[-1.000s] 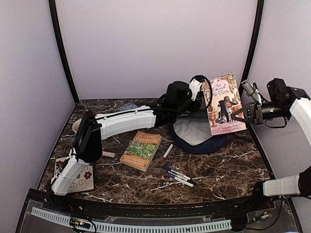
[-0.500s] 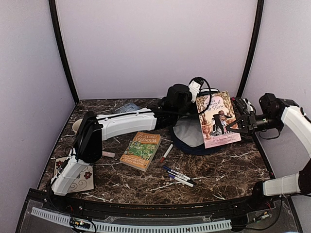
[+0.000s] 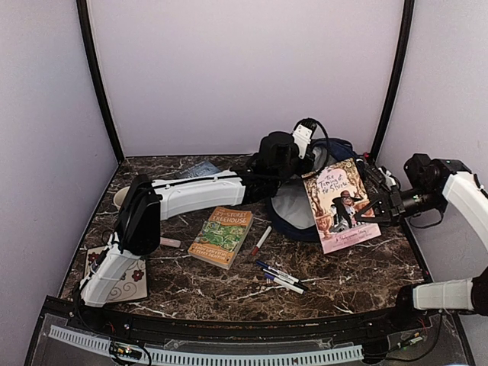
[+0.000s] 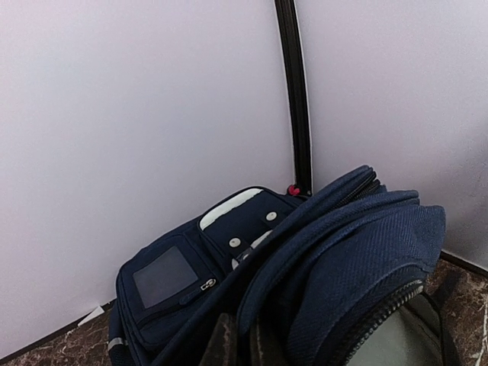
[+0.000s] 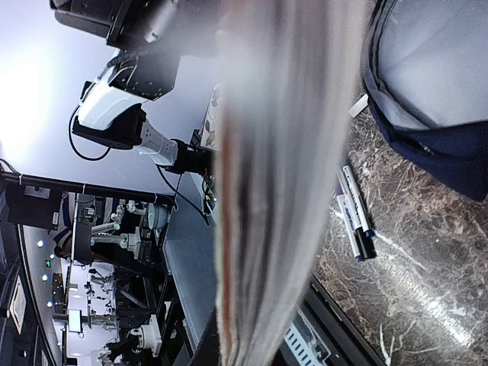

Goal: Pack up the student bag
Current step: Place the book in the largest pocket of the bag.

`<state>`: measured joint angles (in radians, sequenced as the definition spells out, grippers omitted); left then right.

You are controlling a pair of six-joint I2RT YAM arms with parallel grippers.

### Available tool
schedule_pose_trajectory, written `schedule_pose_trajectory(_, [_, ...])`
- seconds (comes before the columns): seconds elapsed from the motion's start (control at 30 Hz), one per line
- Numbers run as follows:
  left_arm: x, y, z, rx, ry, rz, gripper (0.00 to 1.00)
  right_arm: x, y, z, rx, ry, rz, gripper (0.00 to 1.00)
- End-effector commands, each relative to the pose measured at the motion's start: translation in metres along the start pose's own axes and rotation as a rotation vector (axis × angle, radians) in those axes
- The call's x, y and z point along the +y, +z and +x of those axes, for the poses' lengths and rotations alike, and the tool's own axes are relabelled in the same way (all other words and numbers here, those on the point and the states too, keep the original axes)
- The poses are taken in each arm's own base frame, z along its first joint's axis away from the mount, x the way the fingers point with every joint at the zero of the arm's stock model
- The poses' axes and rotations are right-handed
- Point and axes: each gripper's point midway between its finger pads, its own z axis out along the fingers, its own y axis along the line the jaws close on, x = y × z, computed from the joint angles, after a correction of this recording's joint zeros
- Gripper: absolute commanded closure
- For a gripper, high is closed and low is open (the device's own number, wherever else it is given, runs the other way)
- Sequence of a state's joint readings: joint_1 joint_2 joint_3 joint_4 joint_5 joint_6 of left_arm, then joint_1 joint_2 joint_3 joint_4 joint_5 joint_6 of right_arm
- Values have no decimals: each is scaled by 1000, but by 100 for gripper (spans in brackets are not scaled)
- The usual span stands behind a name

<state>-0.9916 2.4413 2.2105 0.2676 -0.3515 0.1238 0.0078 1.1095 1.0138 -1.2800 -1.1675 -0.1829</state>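
The student bag (image 3: pixel 305 226) lies at the back right of the table, navy with its pale grey lining (image 3: pixel 293 204) showing in the open mouth. My left gripper (image 3: pixel 303 162) is shut on the bag's upper rim and holds it up. In the left wrist view the fingers (image 4: pixel 221 345) pinch a navy fabric fold (image 4: pixel 328 252), next to the white studded patch (image 4: pixel 242 217). My right gripper (image 3: pixel 380 207) is shut on the right edge of a pink book (image 3: pixel 340 204), held tilted over the bag's opening. The book's blurred page edge (image 5: pixel 274 191) fills the right wrist view.
A green and orange book (image 3: pixel 221 236) lies left of the bag, with a red marker (image 3: pixel 261 239) beside it. Blue-capped pens (image 3: pixel 280 277) lie nearer the front, also in the right wrist view (image 5: pixel 354 217). A floral card (image 3: pixel 126 282) lies under the left arm.
My right gripper has brought the pink book down and forward, from upright beside the bag to tilted flatter over the bag's opening. The left gripper has kept hold of the rim.
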Motion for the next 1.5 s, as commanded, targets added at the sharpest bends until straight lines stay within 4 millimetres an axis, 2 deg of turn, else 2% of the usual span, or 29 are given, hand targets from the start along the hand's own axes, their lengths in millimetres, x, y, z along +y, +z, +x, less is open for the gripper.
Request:
schedule_pose_trajectory(0.0, [46, -9, -78, -225, -122, -97, 100, 23, -7, 17, 20, -24, 9, 100])
schedule_pose_trajectory(0.1, [46, -9, -80, -239, -117, -91, 100, 27, -8, 21, 21, -12, 19, 100])
schedule_pose_trajectory(0.23, [38, -12, -94, -251, -153, -33, 100, 3, 0, 18, 25, 70, 36, 100])
schedule_pose_trajectory(0.4, [18, -21, -109, -267, -176, 28, 100, -21, 7, -7, 29, 53, 55, 100])
schedule_pose_trajectory(0.5, [4, -29, -120, -281, -196, 43, 100, -35, 17, -13, 52, 82, 33, 100])
schedule_pose_trajectory(0.67, [-20, -46, -143, -316, -177, 70, 100, -49, 29, -29, 58, 134, -9, 100])
schedule_pose_trajectory(0.77, [-36, -56, -150, -313, -180, 95, 100, -59, 32, -41, 65, 139, -2, 100])
schedule_pose_trajectory(0.9, [-57, -66, -151, -295, -175, 114, 100, -83, 38, -50, 93, 142, 24, 100])
schedule_pose_trajectory(1.03, [-72, -70, -143, -266, -159, 137, 100, -108, 41, -59, 106, 176, 39, 100])
schedule_pose_trajectory(1.17, [-71, -76, -142, -266, -168, 132, 100, -128, 41, -68, 106, 184, 71, 100])
schedule_pose_trajectory(1.3, [-73, -77, -143, -271, -169, 146, 100, -156, 43, -78, 75, 186, 93, 100])
schedule_pose_trajectory(1.47, [-77, -77, -136, -253, -142, 164, 100, -189, 47, -90, 43, 115, 134, 100])
